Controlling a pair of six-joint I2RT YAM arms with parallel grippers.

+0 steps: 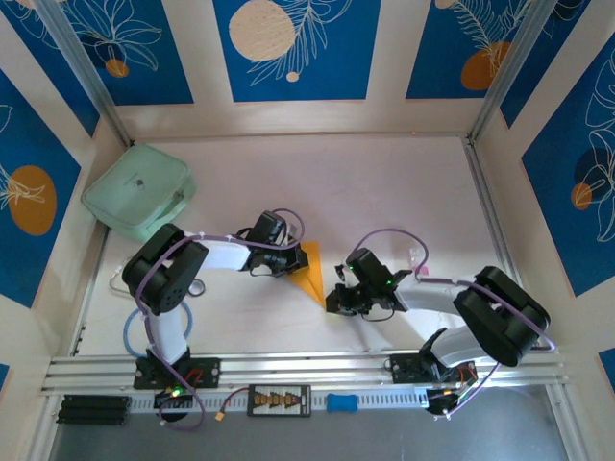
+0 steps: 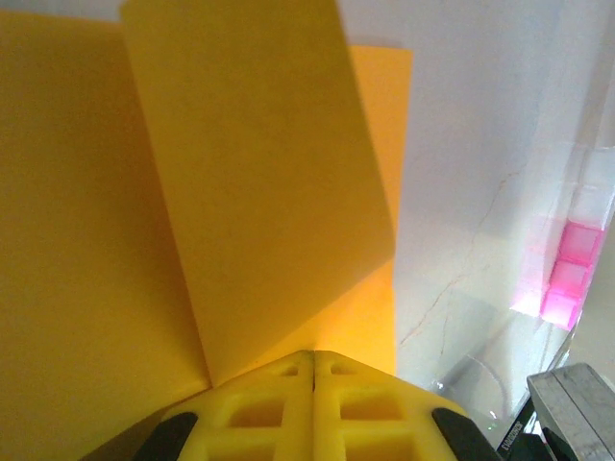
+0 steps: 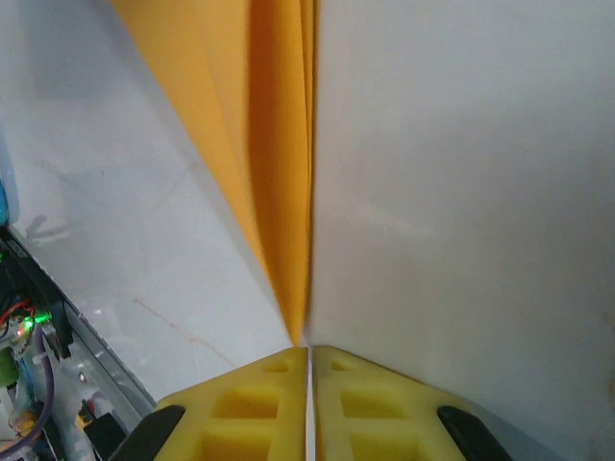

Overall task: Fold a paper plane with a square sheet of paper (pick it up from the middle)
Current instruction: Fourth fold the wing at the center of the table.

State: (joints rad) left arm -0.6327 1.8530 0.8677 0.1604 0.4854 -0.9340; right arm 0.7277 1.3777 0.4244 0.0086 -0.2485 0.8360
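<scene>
Currently, the paper (image 1: 310, 275) is lying near the middle of the table (image 1: 404, 192) in the top view. It is showing as an orange triangle with its narrow tip pointing toward 5 o'clock.

The left gripper (image 1: 291, 262) is reaching the paper from 10 o'clock. In the left wrist view its yellow fingers (image 2: 259, 408) are pressing together with no gap. One flap of the paper (image 2: 259, 173) is rising from their tips and standing up off the flat layer beneath, so this gripper is clamping the paper at the base of that flap. A pink object (image 2: 574, 271) is sitting at 3 o'clock in that view, apart from the paper.

The right gripper (image 1: 336, 296) is reaching the paper from 4 o'clock. In the right wrist view its fingers (image 3: 250, 408) are closing to a hairline slit. The folded layers of the paper (image 3: 274, 144) are narrowing down to a tip that is running into that slit, so this gripper is about to pinch the paper's tip.

A mint-green case (image 1: 139, 189) is resting at 10 o'clock on the table, well apart from the paper and both grippers.
</scene>
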